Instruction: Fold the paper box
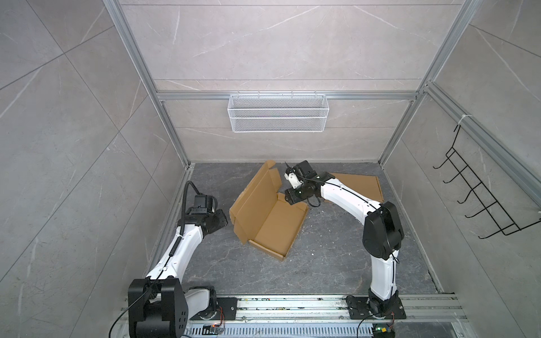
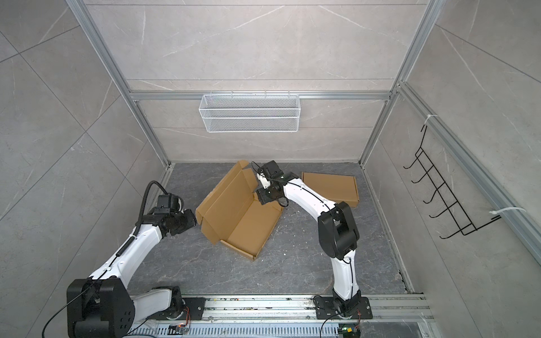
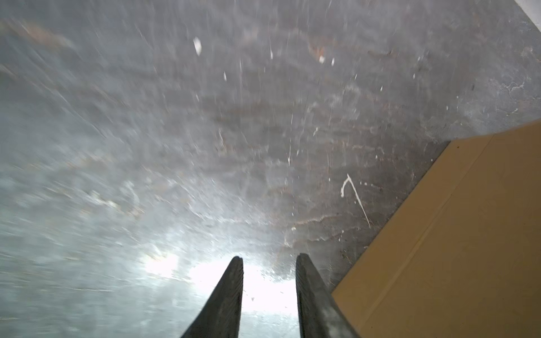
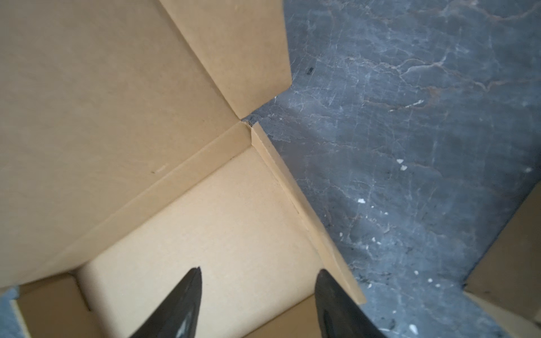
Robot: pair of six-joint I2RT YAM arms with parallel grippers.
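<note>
Paper box (image 1: 272,225): lies open on the table (image 1: 322,263) between my two arms, tray down, lid panel (image 1: 257,193) tilted up on its hinge crease.
Right gripper (image 4: 259,270): fingers wide and empty, over the tray floor at the box's far end, one finger just inside the end wall (image 4: 306,216).
Left gripper (image 3: 269,259): fingers narrow and empty, just beside the lid's outer face. Can't tell if it touches.
Handling: I judge it light, thin card, stiff across panels and weak at creases. Likely to slide if pushed from one side.
Hold: lid's free edge, mid-length, with my other gripper bracing the tray.

Grey tiled walls (image 1: 278,44), dark marbled floor (image 1: 322,263), white mesh basket (image 1: 278,117)
</note>
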